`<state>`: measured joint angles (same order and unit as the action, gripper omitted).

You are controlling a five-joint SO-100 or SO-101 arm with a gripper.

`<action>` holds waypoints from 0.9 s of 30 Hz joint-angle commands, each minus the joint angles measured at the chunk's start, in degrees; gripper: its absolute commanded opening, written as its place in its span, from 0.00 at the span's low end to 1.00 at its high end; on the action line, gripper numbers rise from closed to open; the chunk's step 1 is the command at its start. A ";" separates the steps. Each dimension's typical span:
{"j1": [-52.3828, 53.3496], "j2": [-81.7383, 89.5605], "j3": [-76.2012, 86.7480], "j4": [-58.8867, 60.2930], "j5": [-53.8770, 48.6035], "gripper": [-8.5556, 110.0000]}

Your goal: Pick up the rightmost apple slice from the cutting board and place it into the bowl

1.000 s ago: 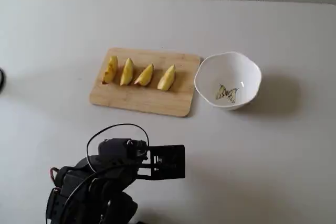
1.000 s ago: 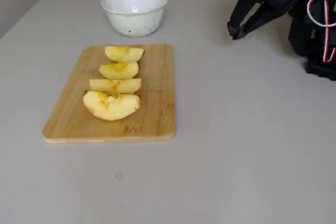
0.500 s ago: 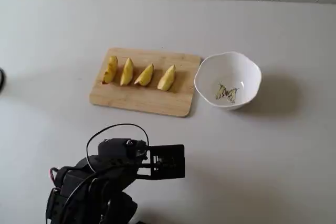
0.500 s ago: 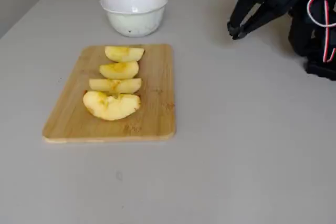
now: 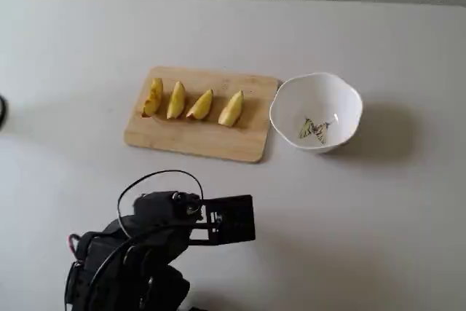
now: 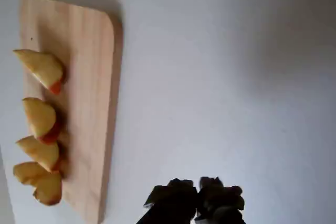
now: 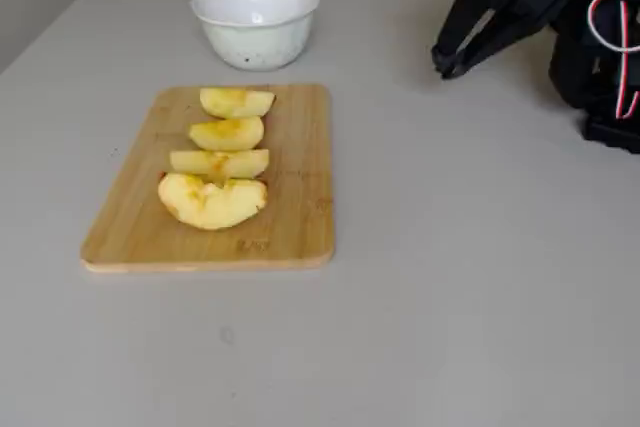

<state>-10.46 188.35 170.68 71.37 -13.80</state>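
Observation:
Four apple slices lie in a row on the cutting board. The rightmost apple slice in a fixed view is pale yellow-green and lies nearest the bowl; it shows in the other fixed view too and as the top slice in the wrist view. The white bowl with a wavy rim is empty, with a butterfly motif inside. My gripper is shut and empty. It hovers over bare table, well apart from the board and bowl.
The black arm's base sits at the table's near edge in a fixed view, with red and white wires showing in the other. Bare grey tabletop lies between the arm and the board.

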 commanded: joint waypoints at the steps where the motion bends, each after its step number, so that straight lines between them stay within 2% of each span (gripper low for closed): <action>1: 4.13 0.18 -1.76 -3.60 -7.73 0.07; 6: 10.11 0.18 -5.80 -6.77 -19.07 0.07; 10: 5.71 -4.13 -16.52 -0.53 -28.39 0.07; 14: 4.57 -9.84 -23.73 -3.96 -34.19 0.07; 19: 0.35 -39.02 -47.72 0.88 -37.88 0.07; 24: -5.19 -60.91 -69.70 7.12 -40.17 0.08; 27: -7.29 -72.33 -79.54 9.14 -41.75 0.13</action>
<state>-14.41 134.91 112.68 77.43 -53.53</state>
